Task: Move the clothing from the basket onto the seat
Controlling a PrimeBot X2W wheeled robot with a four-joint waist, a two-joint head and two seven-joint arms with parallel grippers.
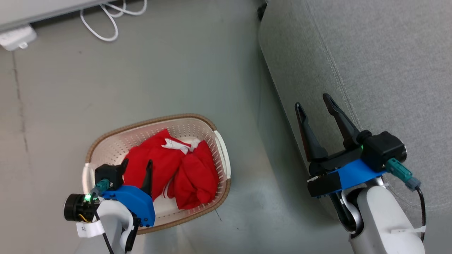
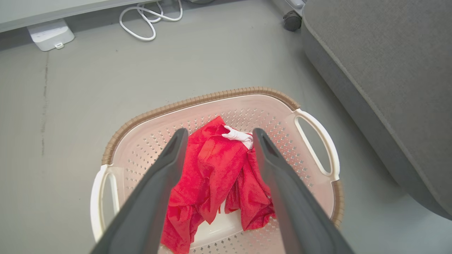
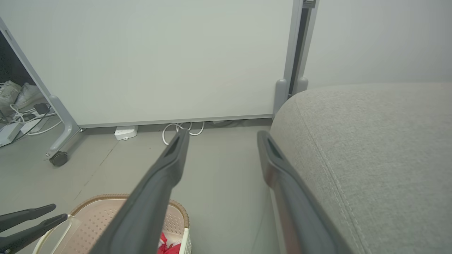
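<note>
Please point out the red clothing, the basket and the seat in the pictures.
clothing (image 2: 215,169): left wrist view, middle of the red pile.
basket (image 2: 212,96): left wrist view, on its brown rim.
seat (image 1: 388,53): head view, bare grey cushion top.

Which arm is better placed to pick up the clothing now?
Left. The left gripper, open, hangs over the basket above the clothing; the right gripper is open by the seat, away from it.

My right gripper (image 3: 222,134): two long dark fingers (image 3: 159,183) spread wide, grey floor (image 3: 219,183) showing btwn them. Light grey fabric sofa seat (image 3: 370,148) just beside my rt finger. Cream perforated plastic basket (image 3: 93,220) w/ brown woven rim at lower left, red fabric clothing (image 3: 169,247) inside. White cable loop (image 3: 178,130) under big white panel (image 3: 159,60).
</note>
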